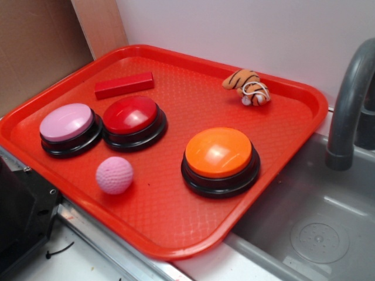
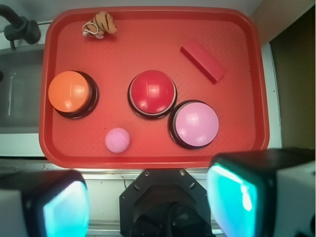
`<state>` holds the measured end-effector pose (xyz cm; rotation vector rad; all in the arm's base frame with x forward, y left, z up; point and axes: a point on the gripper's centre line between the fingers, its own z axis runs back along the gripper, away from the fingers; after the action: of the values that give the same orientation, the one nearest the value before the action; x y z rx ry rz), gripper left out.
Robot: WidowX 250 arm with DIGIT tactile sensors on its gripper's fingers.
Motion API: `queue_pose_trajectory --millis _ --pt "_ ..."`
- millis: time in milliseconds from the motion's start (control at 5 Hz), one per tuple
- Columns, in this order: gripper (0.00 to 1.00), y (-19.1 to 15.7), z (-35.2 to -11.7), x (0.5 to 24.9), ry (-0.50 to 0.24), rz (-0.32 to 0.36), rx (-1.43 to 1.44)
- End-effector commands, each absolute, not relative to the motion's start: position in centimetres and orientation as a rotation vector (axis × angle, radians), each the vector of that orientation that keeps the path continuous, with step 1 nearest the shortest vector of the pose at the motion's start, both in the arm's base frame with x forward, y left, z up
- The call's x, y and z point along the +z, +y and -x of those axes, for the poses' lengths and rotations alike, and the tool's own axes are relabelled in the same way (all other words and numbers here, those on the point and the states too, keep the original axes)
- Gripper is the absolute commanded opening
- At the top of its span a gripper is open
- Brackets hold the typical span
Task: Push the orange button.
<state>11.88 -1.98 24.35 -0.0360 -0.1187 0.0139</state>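
The orange button (image 1: 218, 152) is a glossy orange dome on a black round base, standing on the right part of the red tray (image 1: 176, 228). From the wrist camera the orange button (image 2: 69, 92) lies at the tray's left. My gripper (image 2: 148, 205) hangs high above the near tray edge, over the robot base, well apart from every button. Its two fingers with teal pads (image 2: 233, 197) stand wide apart and hold nothing. The gripper does not show in the exterior view.
A dark red button (image 1: 131, 116) and a pink button (image 1: 67, 123) stand side by side at the tray's left. A pink ball (image 1: 114, 175), a red block (image 1: 124, 85) and a small striped toy (image 1: 248, 86) also lie on it. A grey sink (image 1: 316, 234) with faucet (image 1: 348, 99) adjoins.
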Motion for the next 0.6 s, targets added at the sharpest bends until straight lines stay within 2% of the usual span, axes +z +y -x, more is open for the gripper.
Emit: queue_pose_trajectory --millis 0,200,400 --pt "1.0 -2.0 -11.9 24.4 -0.119 0.036 0.014" --pt "1.0 -6.3 -16.9 20.4 -0.131 0.044 -0.204" --pt "1.0 -12.0 -18.9 18.6 -0.104 0.035 -0.386"
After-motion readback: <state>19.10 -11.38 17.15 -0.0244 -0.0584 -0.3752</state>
